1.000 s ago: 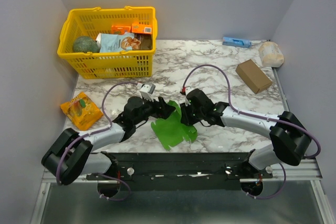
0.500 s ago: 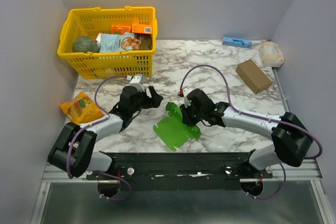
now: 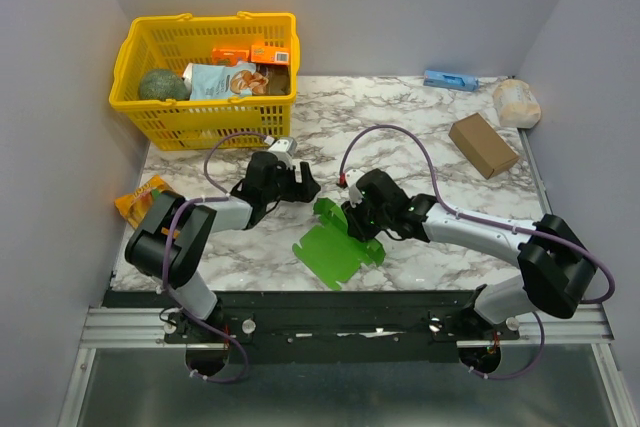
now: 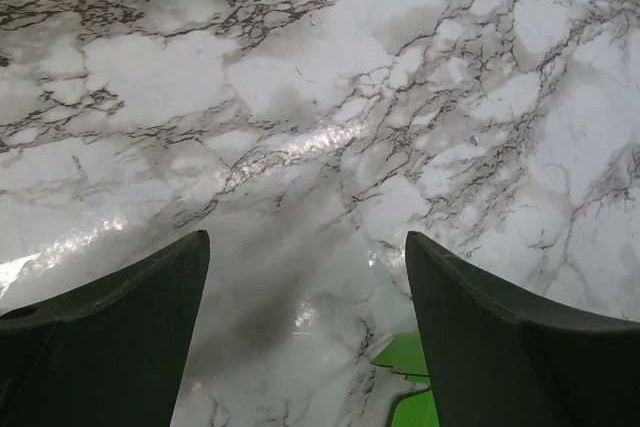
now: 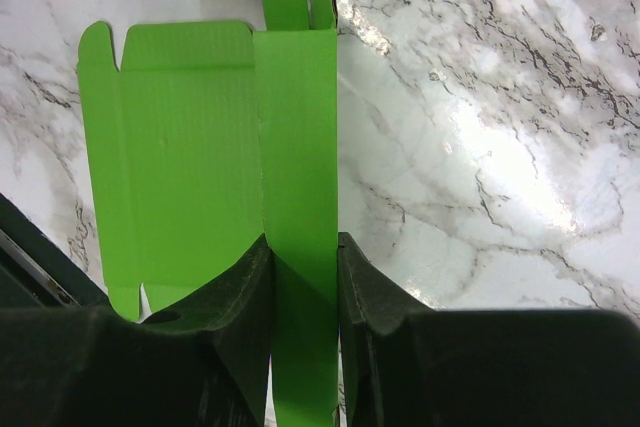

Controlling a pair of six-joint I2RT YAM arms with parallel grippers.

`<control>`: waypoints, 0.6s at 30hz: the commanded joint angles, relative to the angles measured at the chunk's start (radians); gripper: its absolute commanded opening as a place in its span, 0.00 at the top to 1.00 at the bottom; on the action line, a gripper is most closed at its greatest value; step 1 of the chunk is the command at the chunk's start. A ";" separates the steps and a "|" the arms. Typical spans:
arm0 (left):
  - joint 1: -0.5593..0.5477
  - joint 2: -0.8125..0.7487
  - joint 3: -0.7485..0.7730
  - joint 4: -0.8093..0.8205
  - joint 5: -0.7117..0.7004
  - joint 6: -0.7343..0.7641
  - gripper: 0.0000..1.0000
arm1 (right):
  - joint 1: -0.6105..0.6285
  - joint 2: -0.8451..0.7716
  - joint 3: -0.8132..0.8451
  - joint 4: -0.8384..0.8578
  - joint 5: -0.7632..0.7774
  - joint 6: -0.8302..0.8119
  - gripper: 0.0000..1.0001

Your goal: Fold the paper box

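Clamping the paper box (image 3: 335,247): right gripper (image 3: 349,215) has both fingers pressed together on a narrow strip of the green card, at the box's far-right edge. In the right wrist view, the right gripper (image 5: 303,247) pinches that strip from both sides. The wide panel of the paper box (image 5: 180,147) lies flat on the marble to the left of the fingers, with small flaps along its outer edge.

The box sits mid-table near the front edge of the table (image 3: 420,107), between the two arms.

Left gripper (image 3: 303,184) has its fingers spread wide, nothing held. It is near the box on the far-left side, not touching it. Left wrist view: left gripper (image 4: 305,247) over bare marble, with only a green corner of the paper box (image 4: 408,402) at the bottom edge, beside one finger.
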 commanded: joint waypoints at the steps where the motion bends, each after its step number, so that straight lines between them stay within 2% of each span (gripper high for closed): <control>1: 0.003 0.060 0.020 0.078 0.135 0.052 0.14 | -0.002 -0.016 -0.002 -0.027 -0.009 -0.019 0.66; 10: 0.000 0.050 -0.063 0.176 0.264 -0.002 0.25 | -0.002 -0.005 0.010 -0.030 0.044 0.021 0.66; 18: -0.052 0.022 -0.129 0.218 0.283 -0.031 0.32 | 0.000 0.013 0.018 -0.027 0.097 0.045 0.66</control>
